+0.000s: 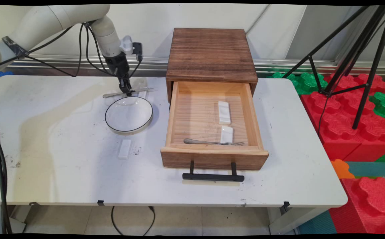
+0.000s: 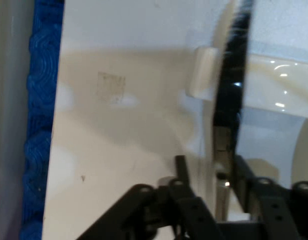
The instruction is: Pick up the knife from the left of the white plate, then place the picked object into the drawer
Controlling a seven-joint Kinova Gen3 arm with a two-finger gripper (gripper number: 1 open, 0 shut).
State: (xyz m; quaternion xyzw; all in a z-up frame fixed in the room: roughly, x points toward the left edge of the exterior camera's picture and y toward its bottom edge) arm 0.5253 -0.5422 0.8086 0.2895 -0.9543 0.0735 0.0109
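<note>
Black two-finger gripper (image 1: 126, 90) lowered just behind the far rim of a white bowl with a black rim (image 1: 129, 115); fingers (image 2: 180, 167) pinching a silver table knife (image 1: 127, 93) near its middle, the knife lying level across the bowl's far edge, handle toward the arm's side, blade toward the wooden box; in the hand view, knife (image 2: 228, 80) seen as a dark upright bar between the fingers, bowl (image 2: 281, 85) to the right of it. Bowl directly below and in front of the fingers, holding nothing visible. Small white rectangular rest (image 1: 125, 149) on the white table (image 1: 62, 159), beyond the bowl's near rim, well apart from the fingers; a similar pale block (image 2: 201, 72) under the knife, mostly to its right, in the hand view. Wooden box (image 1: 211, 54) to the right of the fingers, its drawer (image 1: 212, 156) pulled fully out, black bar handle (image 1: 213, 177) toward the table's near edge. Drawer contents: one white rest (image 1: 224, 112) lying lengthwise toward the back right; a second white rest (image 1: 226, 134) nearer the front; a silver fork (image 1: 212, 142) lying crosswise along the front wall, tines resting at the second rest. Red and green foam blocks (image 1: 351, 126) and black tripod legs (image 1: 361, 66) off the table's right end.
</note>
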